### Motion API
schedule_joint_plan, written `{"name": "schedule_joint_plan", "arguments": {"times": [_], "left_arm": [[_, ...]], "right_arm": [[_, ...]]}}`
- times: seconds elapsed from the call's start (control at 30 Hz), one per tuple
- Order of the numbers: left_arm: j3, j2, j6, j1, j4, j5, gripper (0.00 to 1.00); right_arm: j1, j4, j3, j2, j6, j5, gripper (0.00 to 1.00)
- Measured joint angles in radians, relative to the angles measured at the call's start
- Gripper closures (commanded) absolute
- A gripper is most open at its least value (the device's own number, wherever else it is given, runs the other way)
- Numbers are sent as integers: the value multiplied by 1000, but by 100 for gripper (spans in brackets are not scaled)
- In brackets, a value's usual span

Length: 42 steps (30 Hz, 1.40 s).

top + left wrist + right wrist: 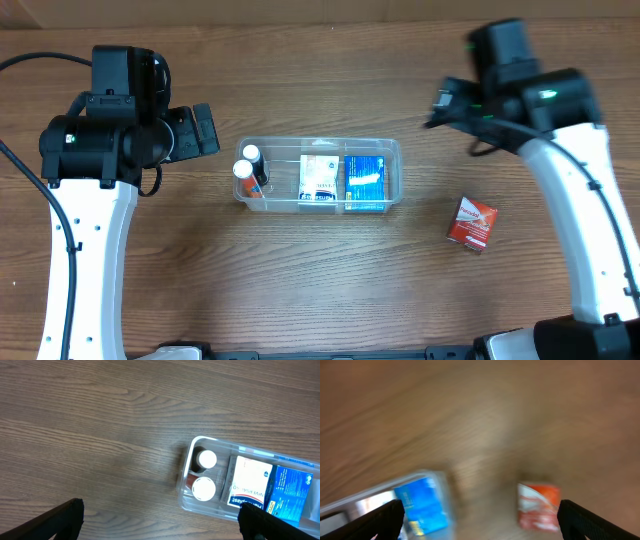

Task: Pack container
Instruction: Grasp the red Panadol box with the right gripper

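Observation:
The clear plastic container (390, 160) sits at the table's middle. It holds two white-capped bottles (247, 165) at its left end, a white box (319, 177) and a blue box (365, 181). A red box (472, 222) lies on the table to its right. My left gripper (160, 522) is open and empty, up and left of the container (187, 467). My right gripper (480, 517) is open and empty, high over the gap between the blue box (422, 505) and the red box (537, 505); that view is blurred.
The wooden table (320, 290) stretches all round the container. Both white arms rise from the near edge, the left arm (90, 250) at the left and the right arm (590, 220) at the right.

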Motion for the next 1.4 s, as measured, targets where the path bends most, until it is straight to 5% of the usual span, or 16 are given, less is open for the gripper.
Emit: {"name": "schedule_joint_plan", "arguments": {"times": [0.23,0.63,1.3,1.4], "left_arm": [[0,0,0,0,0,0,0],[0,0,0,0,-7,0,0],[0,0,0,0,-7,0,0],[0,0,0,0,-7,0,0]], "right_arm": [[-157,-6,-196,18,-33,-47,0],[-167,280,-653,29,-63,-110,0],[-176,506,-853,29,-128,-112,0],[-176,518,-872,29,-128,-111,7]]}}
